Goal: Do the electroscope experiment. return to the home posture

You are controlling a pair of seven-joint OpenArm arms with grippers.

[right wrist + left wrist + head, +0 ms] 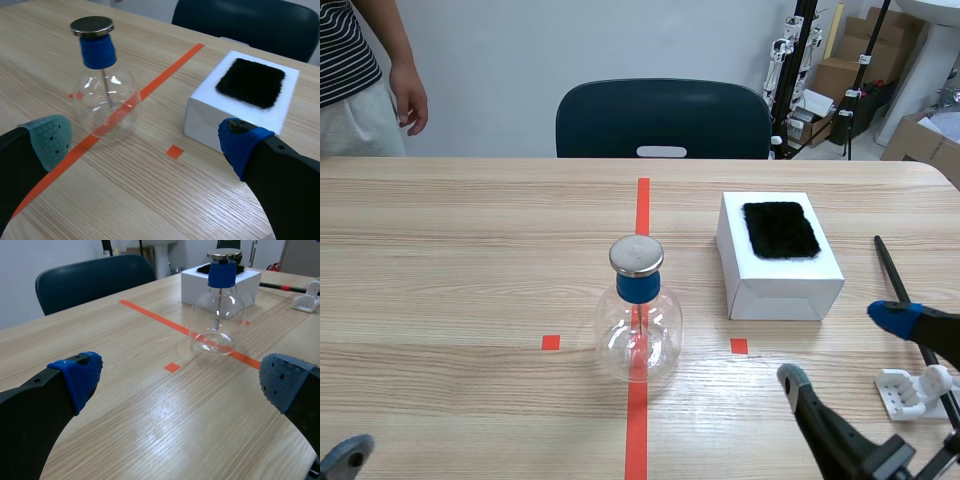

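Note:
The electroscope (638, 320) is a clear round flask with a blue neck and a flat metal cap. It stands upright on the orange tape line at the table's middle. A white box (775, 275) with a black fur pad (780, 230) on top sits to its right. A thin black rod (892, 268) rests on a small white stand (910, 390) at the far right. My right gripper (842, 347) is open and empty, low at the right near the rod. In the right wrist view the right gripper (146, 140) faces the electroscope (105, 100) and the box (210, 120). My left gripper (180, 382) is open and empty, well short of the electroscope (217, 320).
A dark blue chair (663, 115) stands behind the table's far edge. A person (360, 80) in a striped shirt stands at the far left, one hand hanging down. Cardboard boxes and tripods crowd the back right corner.

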